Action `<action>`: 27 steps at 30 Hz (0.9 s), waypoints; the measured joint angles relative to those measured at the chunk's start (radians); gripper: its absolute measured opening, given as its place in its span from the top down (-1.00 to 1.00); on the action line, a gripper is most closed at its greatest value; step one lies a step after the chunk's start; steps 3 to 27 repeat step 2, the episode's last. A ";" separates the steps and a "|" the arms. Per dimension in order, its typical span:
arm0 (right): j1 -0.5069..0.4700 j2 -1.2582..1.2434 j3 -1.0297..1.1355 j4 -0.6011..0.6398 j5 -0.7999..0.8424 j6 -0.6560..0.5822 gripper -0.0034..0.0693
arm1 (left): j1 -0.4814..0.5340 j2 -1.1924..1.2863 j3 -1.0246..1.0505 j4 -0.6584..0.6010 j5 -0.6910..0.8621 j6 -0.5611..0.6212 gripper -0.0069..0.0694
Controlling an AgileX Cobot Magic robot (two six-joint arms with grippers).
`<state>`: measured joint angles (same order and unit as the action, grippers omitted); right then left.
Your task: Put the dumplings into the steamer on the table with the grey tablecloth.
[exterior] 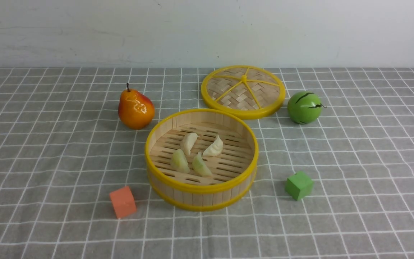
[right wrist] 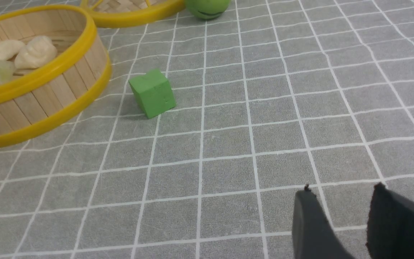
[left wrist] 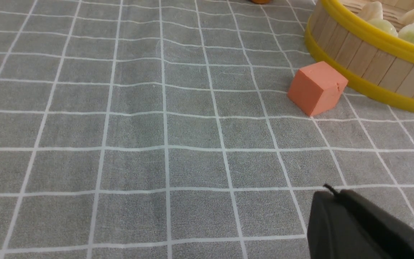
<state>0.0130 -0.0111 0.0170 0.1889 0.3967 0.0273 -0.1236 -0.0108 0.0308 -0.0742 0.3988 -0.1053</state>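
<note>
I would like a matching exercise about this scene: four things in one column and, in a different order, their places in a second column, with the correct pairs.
Things:
1. dumplings
2. pear
3. green cube
4. woven lid

Places (front view):
A. on the cloth, right of the steamer
B. flat on the cloth, behind the steamer
C. inside the steamer
D. left of the steamer, further back than the orange cube

Pairs: 1-C, 2-D, 3-A, 4-B

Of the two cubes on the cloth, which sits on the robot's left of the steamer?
The orange cube, at the steamer's front-left. The green cube sits on the right side, below the green round fruit.
</note>
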 joint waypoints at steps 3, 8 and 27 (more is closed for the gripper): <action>0.000 0.000 0.000 0.000 0.000 0.000 0.25 | 0.000 0.000 0.000 0.000 0.000 0.000 0.80; 0.000 0.000 0.000 0.000 0.000 0.000 0.25 | 0.000 0.000 0.000 0.000 0.000 0.000 0.80; 0.000 0.000 0.000 0.000 0.000 0.000 0.25 | 0.000 0.000 0.000 0.000 0.000 0.000 0.80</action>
